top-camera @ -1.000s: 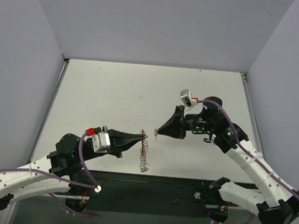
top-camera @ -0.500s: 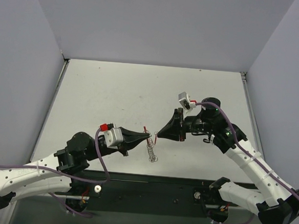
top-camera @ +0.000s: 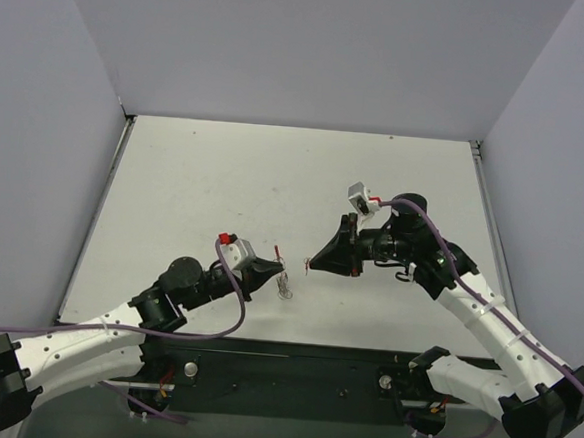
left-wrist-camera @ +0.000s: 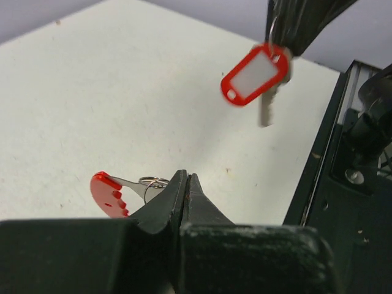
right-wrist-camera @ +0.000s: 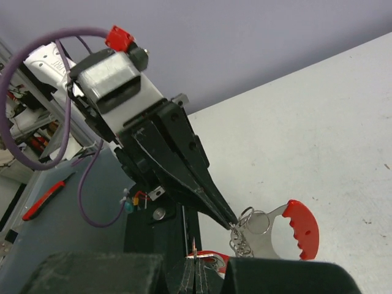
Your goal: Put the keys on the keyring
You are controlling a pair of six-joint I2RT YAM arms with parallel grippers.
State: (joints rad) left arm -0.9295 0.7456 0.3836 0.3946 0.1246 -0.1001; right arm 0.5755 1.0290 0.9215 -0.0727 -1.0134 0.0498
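My left gripper is shut on the keyring, a bunch of thin silver split rings carrying a flat metal fob with a red curved grip. In the left wrist view the rings and red grip stick out left of my closed fingertips. My right gripper is shut on the keys: a red tag with a white window and one silver key hanging below it. The two gripper tips face each other a short gap apart above the table's near middle.
The white table has grey walls on three sides. A black rail with both arm bases runs along its near edge. Purple cables loop off both arms.
My left gripper has moved down closer to the table, carrying the rings with it. The hanging chain of rings looks shorter. The right gripper has hardly moved.
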